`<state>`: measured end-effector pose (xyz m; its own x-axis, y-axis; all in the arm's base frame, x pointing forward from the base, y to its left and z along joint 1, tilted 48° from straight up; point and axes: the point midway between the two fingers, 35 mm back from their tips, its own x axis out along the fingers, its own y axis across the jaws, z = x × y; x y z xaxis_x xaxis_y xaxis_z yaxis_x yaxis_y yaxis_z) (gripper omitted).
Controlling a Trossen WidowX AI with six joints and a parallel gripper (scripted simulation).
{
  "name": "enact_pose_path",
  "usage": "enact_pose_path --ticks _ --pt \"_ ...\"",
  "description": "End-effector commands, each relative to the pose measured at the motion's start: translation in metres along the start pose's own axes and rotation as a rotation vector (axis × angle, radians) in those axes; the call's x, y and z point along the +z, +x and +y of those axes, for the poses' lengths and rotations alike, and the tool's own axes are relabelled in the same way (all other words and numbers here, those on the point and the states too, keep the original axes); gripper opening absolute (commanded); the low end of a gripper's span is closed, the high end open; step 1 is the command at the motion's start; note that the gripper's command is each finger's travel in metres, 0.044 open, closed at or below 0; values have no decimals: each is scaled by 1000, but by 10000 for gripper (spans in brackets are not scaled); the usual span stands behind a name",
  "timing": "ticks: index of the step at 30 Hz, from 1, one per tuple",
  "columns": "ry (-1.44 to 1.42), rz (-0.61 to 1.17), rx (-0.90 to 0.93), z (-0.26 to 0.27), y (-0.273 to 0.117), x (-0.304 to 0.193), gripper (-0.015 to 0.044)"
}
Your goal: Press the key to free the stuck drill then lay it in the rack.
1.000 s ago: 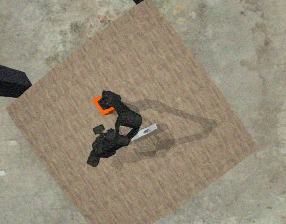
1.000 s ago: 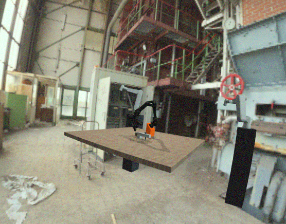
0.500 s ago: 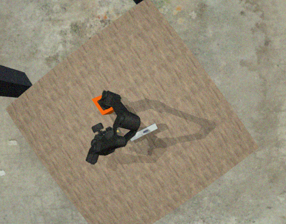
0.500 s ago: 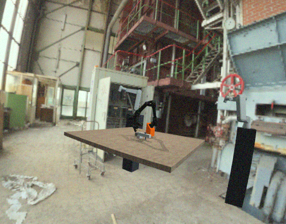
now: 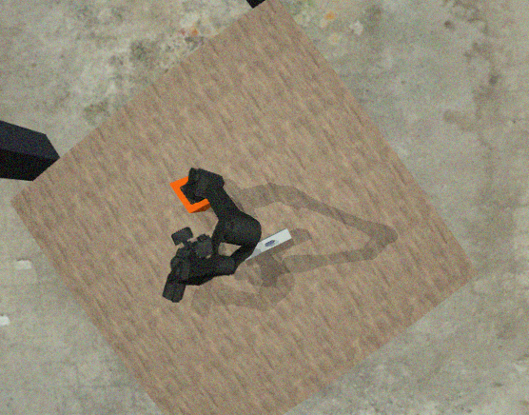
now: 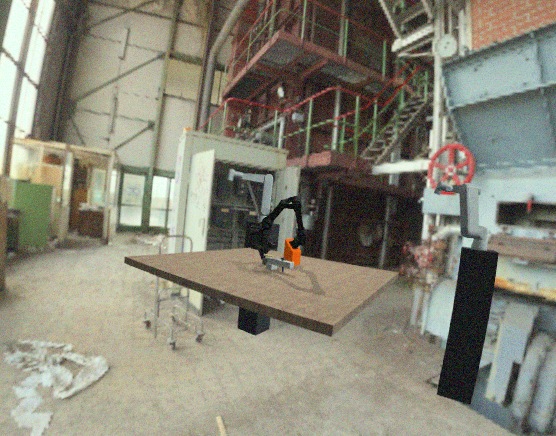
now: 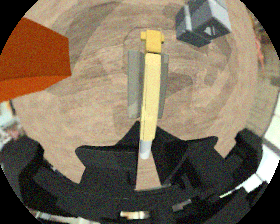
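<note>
At six o'clock, wrist view: gripper [image 5: 198, 247] [image 6: 262, 255] [image 7: 141, 123], clamped on yellow drill [image 7: 151, 95], pointing twelve, above grey rack [image 7: 133, 85]. Drill presumably light, stiff, smooth; best held mid-shaft, since far end may dip.

The arm [image 5: 238, 228] [image 6: 283, 207] covers part of the pale block [image 5: 280, 236] in the top view, the wrist view's edge crops the orange block [image 7: 33, 62], and in the exterior view the end effector's [image 6: 263, 256] fingertips are too small to make out.
</note>
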<state>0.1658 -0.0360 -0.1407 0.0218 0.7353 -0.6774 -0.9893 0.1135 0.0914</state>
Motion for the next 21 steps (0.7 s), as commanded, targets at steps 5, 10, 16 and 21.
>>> enact_pose_path --ticks 5,10,16,21 --pt "5 -4 -4 0 10 1 0" --pt "5 -4 -4 -1 17 1 0" --pt "0 -1 -3 -1 18 0 53" --pt "0 -1 -3 -1 18 0 184"
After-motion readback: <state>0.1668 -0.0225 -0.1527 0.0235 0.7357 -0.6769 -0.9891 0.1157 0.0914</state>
